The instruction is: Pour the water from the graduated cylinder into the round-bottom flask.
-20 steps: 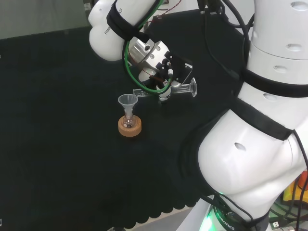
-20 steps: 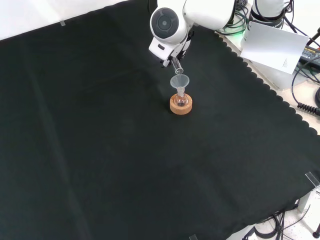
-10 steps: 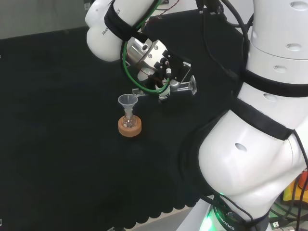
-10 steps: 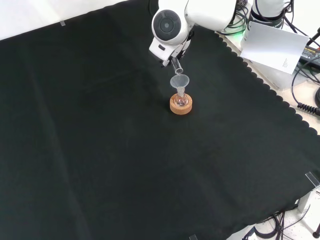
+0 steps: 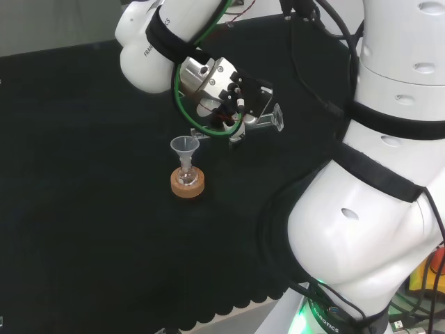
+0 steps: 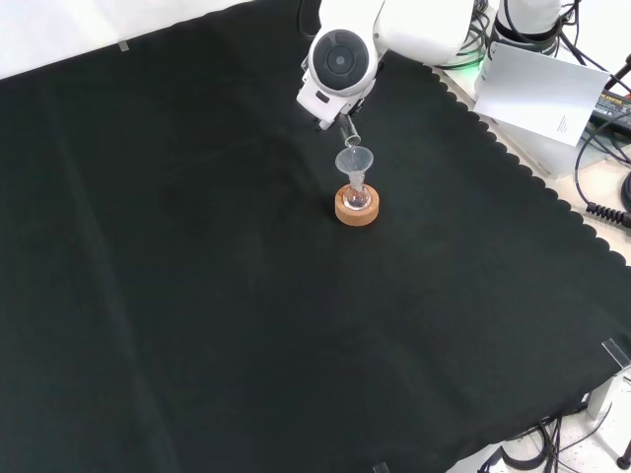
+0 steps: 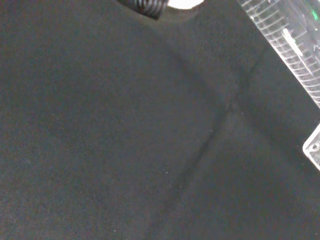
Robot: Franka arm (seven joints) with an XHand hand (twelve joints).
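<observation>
A small clear round-bottom flask sits in a cork ring stand with a clear funnel in its neck; the flask and funnel also show in the front view. My hand is shut on a clear graduated cylinder, which lies nearly level with its foot to the right and its mouth just above and right of the funnel's rim. In the front view the cylinder's mouth hangs just over the funnel. The cylinder's ribbed wall crosses the wrist view.
Black cloth covers the bench all round the stand. The arm's big white links fill the head view's right side. A white sheet and cables lie off the cloth's far right edge in the front view.
The arm and hand have risen and shifted slightly left in the head view, and the cylinder's foot has lifted a little. The flask and funnel have stayed put.
</observation>
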